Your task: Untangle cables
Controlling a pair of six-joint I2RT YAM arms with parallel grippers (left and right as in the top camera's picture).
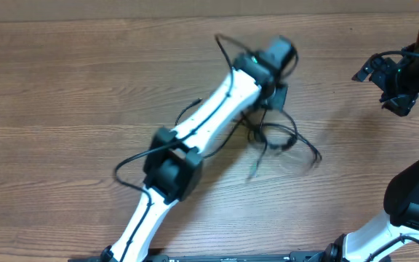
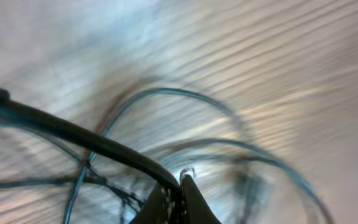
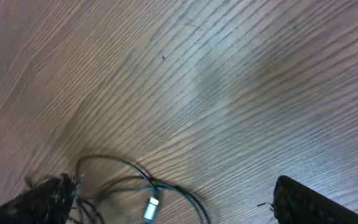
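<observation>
A wood-grain table (image 1: 86, 80) carries a loose tangle of thin black cables (image 1: 276, 140) near its middle.

1. The white left arm with black joints (image 1: 209, 120) stretches diagonally from the bottom edge, left of centre, to the upper middle of the overhead frame.
2. Its black two-finger left gripper (image 1: 275, 96) points down, fingers (image 2: 192, 204) pressed together on a thin black cable (image 2: 135, 158).
3. The white-and-black right arm (image 1: 413, 196) rises along the right edge.
4. Its black right gripper (image 1: 380, 87) sits at upper right with its jaws spread wide. Its fingers (image 3: 309, 202) show at the wrist view's lower corners.
</observation>
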